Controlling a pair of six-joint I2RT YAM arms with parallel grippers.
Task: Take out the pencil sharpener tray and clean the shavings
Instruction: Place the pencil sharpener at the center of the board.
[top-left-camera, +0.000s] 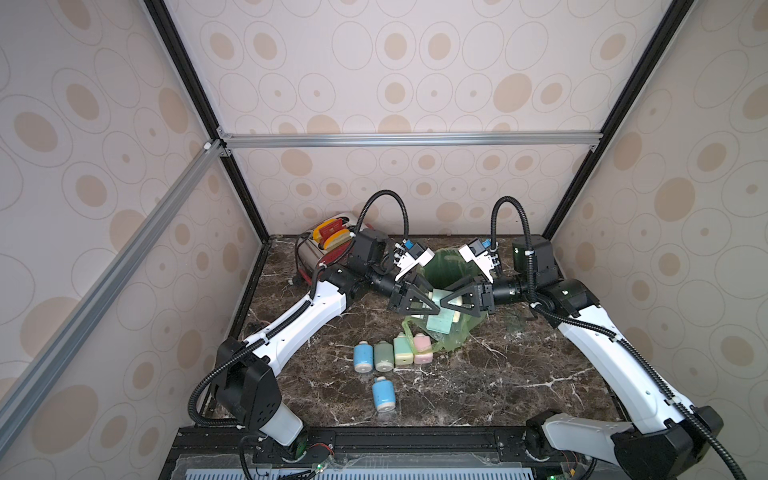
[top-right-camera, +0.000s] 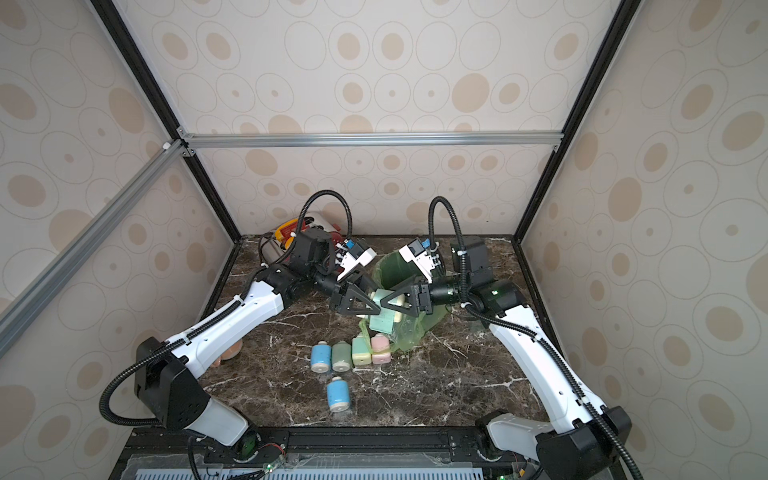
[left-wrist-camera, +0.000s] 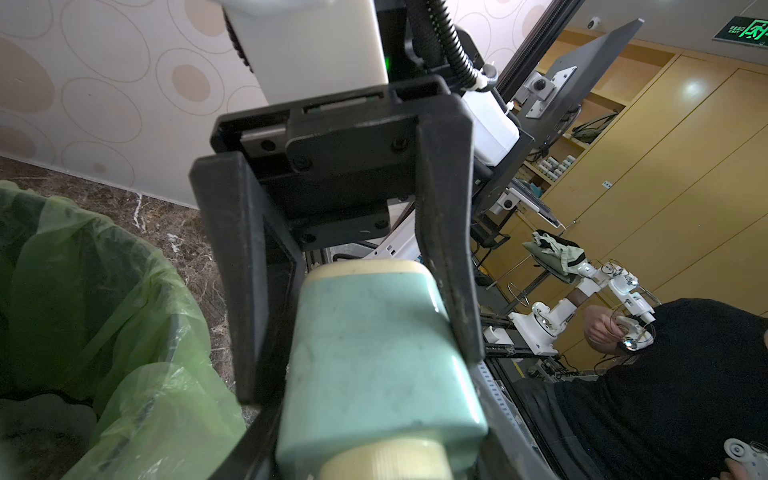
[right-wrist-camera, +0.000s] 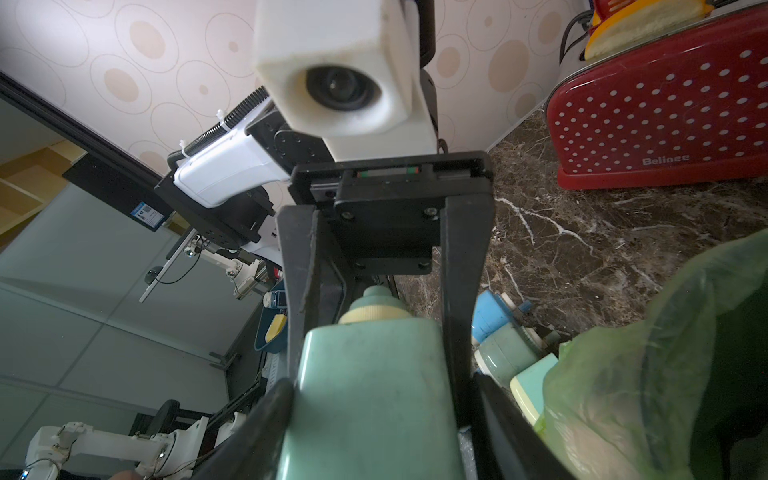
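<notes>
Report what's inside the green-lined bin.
Only the green liner shows on the bin wall. Its bottom is dark; the left gripper, right gripper and mint sharpener cover the near part.

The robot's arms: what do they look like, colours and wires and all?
The left arm and right arm have smooth white shells with black joints. A ribbed black cable runs along each. The left tool and right tool are black, with triangular open-frame fingers, each beside a white camera box with a blue patch.
</notes>
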